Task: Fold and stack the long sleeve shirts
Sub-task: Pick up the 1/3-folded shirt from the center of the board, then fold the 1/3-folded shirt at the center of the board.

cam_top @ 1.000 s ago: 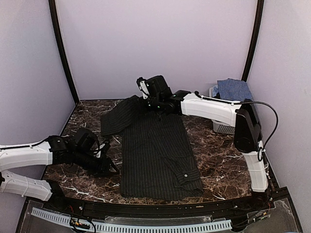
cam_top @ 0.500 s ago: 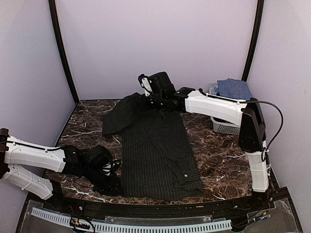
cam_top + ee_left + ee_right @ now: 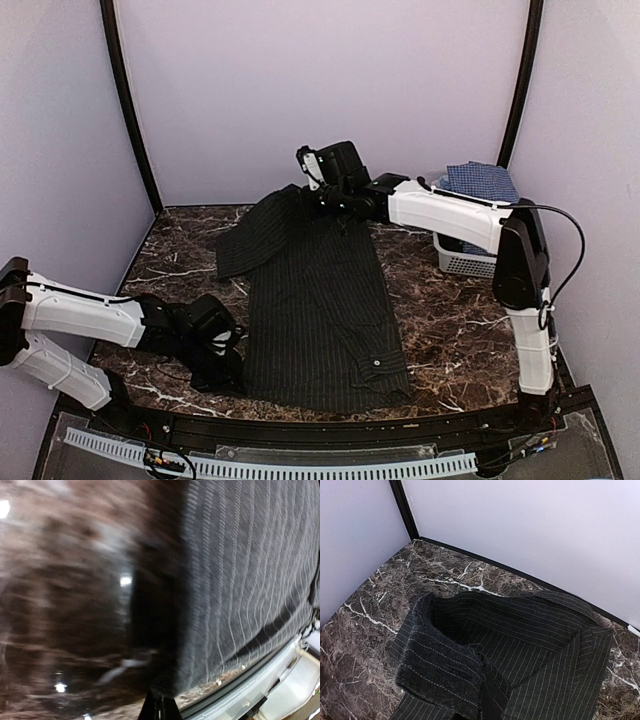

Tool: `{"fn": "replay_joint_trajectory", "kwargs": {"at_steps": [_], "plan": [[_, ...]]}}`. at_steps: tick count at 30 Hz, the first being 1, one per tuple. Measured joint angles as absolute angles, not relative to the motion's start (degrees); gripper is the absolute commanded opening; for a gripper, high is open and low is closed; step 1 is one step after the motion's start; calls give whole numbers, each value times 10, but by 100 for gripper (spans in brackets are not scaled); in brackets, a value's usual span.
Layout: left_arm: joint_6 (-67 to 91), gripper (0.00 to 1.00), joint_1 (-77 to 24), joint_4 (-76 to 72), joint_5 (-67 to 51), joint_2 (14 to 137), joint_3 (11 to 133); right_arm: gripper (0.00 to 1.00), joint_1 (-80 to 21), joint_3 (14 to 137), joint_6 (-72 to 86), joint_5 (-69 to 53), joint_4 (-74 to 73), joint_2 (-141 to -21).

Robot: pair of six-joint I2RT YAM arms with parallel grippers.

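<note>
A black pinstriped long sleeve shirt (image 3: 320, 310) lies lengthwise on the marble table, one sleeve (image 3: 255, 235) flung out to the back left. My right gripper (image 3: 338, 205) is shut on its collar (image 3: 440, 665) and holds it raised off the table; the cloth hides the fingertips in the right wrist view. At the near left hem corner my left gripper (image 3: 232, 372) is low on the table, its jaws (image 3: 160, 706) shut on the corner of the black shirt (image 3: 250, 580). The blue-and-white check shirt (image 3: 482, 183) lies bunched on the basket at the back right.
A white slatted basket (image 3: 462, 262) stands against the right wall under the check shirt. Lilac walls close in the back and both sides. The table's black front rail (image 3: 240, 695) runs just beyond the shirt's hem.
My left arm swung in to the near left hem corner and its jaws closed there. My right gripper carried the collar slightly right and back, pulling the shirt with it.
</note>
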State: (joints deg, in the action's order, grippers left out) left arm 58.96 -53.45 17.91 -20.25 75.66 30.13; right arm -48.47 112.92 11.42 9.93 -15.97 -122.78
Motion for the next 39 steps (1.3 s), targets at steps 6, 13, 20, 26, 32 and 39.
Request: {"fn": "replay_joint_trajectory", "kwargs": {"at_steps": [6, 13, 20, 26, 32, 39], "plan": [[538, 0, -470, 255, -183, 710, 303, 0, -459, 1144, 115, 91, -165, -1228], [479, 0, -467, 320, -191, 707, 333, 0, -435, 1145, 115, 85, -174, -1218], [418, 0, -475, 369, -197, 712, 430, 0, -404, 1137, 112, 88, -197, -1147], [378, 0, -526, 382, -204, 769, 491, 0, -353, 1107, 109, 102, -203, -1069], [344, 0, -554, 389, -221, 833, 538, 0, -313, 1046, 104, 123, -219, -1016], [306, 0, -565, 402, -246, 882, 594, 0, -275, 996, 99, 141, -249, -976]]}}
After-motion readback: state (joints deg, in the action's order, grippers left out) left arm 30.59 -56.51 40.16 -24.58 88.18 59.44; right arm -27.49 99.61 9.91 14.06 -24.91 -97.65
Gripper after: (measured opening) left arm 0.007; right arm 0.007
